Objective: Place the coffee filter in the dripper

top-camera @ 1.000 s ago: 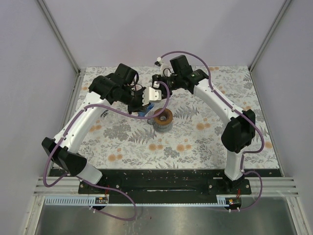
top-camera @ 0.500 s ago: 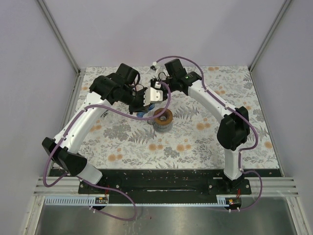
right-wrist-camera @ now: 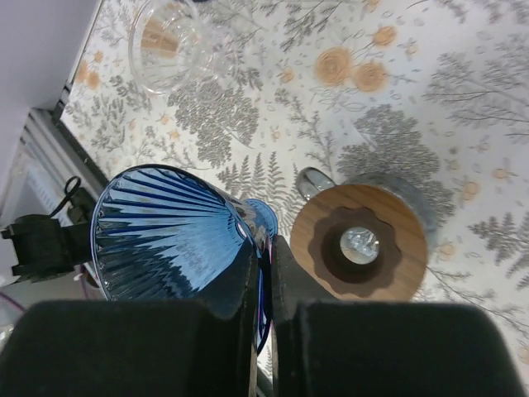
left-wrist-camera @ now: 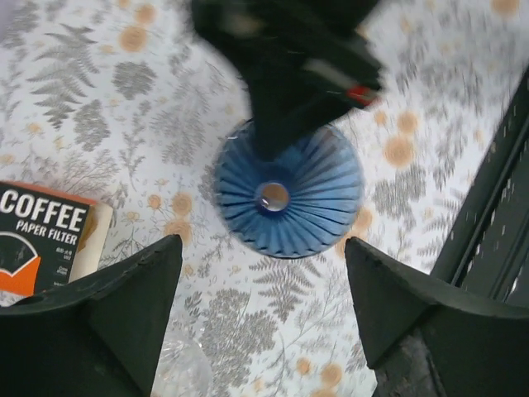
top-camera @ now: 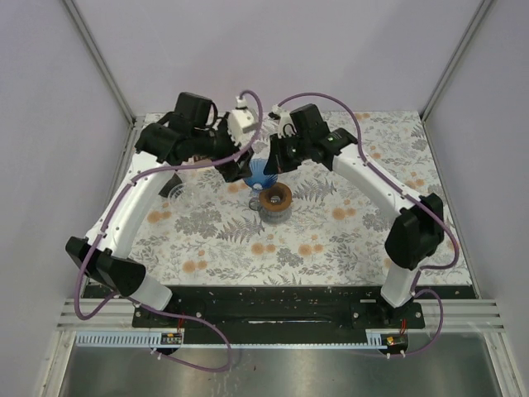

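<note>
Dripper (right-wrist-camera: 165,236), blue and ribbed, was pinched by its rim in the closed right gripper (right-wrist-camera: 264,256), just beside the carafe (right-wrist-camera: 361,246) with the wooden collar. The left gripper (left-wrist-camera: 260,246) hung above it, spread wide with nothing in it. No loose filter showed. The only one in sight was the filter pack (left-wrist-camera: 41,233) on the table (top-camera: 347,240) near the dripper, at the edge of the left wrist view. Doing this step well probably meant the right arm holding the cone steady, mouth turned up toward the left gripper. The left would close on the cone and help the right seat it in the carafe's wooden collar.
</note>
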`<state>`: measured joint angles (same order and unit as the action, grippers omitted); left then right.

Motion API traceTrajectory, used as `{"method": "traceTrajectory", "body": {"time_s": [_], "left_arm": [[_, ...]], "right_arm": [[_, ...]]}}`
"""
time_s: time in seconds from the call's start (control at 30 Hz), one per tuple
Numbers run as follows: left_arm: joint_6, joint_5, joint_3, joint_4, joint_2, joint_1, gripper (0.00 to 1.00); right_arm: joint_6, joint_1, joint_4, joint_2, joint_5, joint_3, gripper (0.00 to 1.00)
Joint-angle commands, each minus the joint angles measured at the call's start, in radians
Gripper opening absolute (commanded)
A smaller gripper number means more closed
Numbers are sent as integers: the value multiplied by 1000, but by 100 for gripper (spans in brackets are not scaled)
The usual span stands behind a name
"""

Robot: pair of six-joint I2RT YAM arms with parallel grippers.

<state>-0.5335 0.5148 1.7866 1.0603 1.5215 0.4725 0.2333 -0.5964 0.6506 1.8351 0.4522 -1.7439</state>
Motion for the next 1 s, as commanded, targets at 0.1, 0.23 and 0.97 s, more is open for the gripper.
{"method": "traceTrajectory", "body": {"time_s": [0.1, 0.23, 0.97], "left_arm": [[529, -109, -61, -293, -35, -54, 85], [622, -116, -111, -302, 20, -55, 83], [701, -29, -285, -401, 147, -28, 34]], "right_arm": [[-58, -2, -158, -155, -220, 104, 0], [-48, -2, -189, -169, -244, 179, 0], [-65, -2, -186, -152, -228, 290, 0]]}}
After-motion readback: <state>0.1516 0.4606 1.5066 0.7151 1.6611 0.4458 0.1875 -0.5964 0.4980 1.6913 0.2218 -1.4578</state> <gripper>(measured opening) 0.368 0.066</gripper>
